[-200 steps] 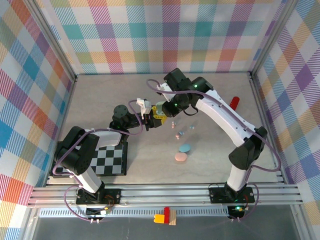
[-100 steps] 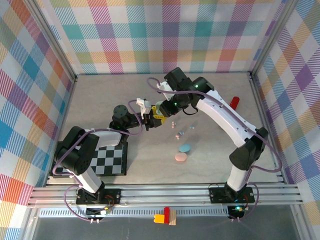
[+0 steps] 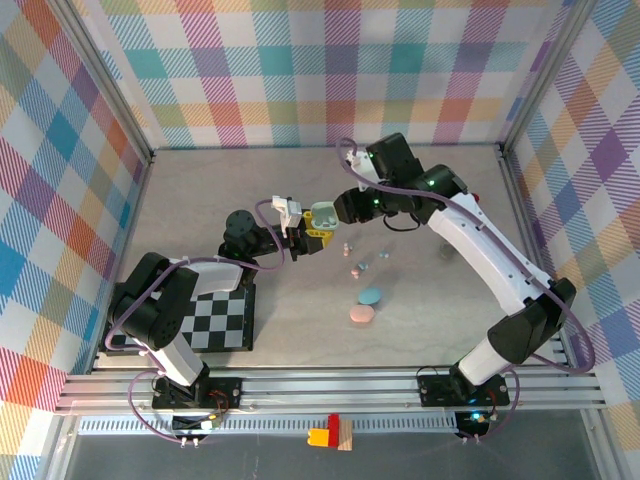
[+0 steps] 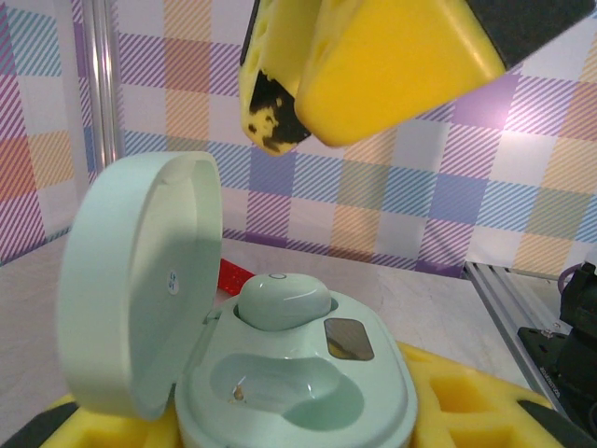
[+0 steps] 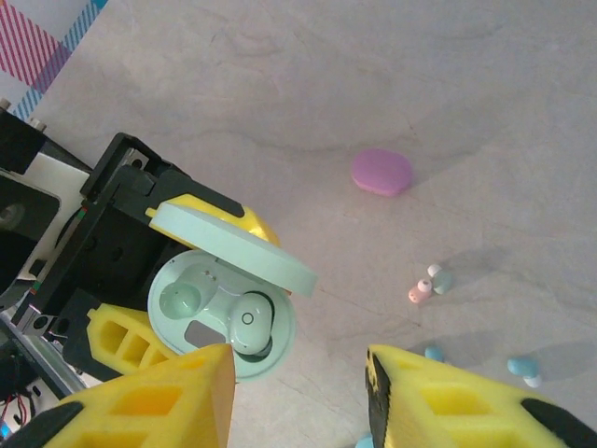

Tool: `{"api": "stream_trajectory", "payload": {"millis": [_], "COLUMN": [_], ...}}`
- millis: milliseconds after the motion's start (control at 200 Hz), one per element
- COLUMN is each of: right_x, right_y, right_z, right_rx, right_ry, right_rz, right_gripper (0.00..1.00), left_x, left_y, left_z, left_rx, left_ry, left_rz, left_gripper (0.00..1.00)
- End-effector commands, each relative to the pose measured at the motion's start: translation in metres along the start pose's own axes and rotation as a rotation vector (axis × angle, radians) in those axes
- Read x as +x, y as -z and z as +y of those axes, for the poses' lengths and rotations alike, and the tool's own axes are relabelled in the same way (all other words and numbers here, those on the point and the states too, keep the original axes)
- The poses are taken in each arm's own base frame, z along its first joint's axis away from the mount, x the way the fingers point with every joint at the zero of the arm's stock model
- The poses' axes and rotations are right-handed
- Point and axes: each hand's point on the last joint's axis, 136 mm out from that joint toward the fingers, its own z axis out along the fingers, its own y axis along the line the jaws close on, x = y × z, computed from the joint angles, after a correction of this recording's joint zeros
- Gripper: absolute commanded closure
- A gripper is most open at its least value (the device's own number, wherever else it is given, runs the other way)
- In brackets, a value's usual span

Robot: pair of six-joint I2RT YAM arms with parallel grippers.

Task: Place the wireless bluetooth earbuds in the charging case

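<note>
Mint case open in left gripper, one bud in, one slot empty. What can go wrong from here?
The pink bud and mint bud lie close together; the open right gripper may grab the wrong one or both.
The raised lid stands beside the empty slot; a finger could knock it shut.
The seated bud looks proud in the mint case and might pop out.
</note>
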Motion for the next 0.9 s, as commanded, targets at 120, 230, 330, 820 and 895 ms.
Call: {"api": "stream_trajectory", "payload": {"millis": [120,230,330,820,895], "right_x": [-0.003,0.005,0.017,0.090,0.097], "right_y": [0.015,0.015,0.000,-0.149,-0.165], "right_z": [-0.022,-0.048,-0.072,-0.133,-0.134], "right_rx": [-0.055,-0.070,-0.065,-0.056,-0.077], "right_ry": [-0.163,-0.290,-0.395,-0.742,-0.760], "right_rz": [-0.146,-0.216,-0.224,0.067,0.103], "right_gripper": [0.56,0.55,0.55,0.67,0.68], "left_x": [-0.020,-0.026,-0.031,-0.044,-0.044], "left_y": [0.015,0.022,0.028,0.033,0.033], "left_z": [0.006,0.010,0.013,0.007,0.006], "left_rx": [-0.038,-0.060,-0.077,-0.076,-0.079], "left_ry": [-0.056,-0.060,-0.071,-0.081,-0.086], "left_rz": [-0.066,-0.077,-0.083,-0.083,-0.071], "left_gripper": [0.70,0.70,0.70,0.70,0.70]}}
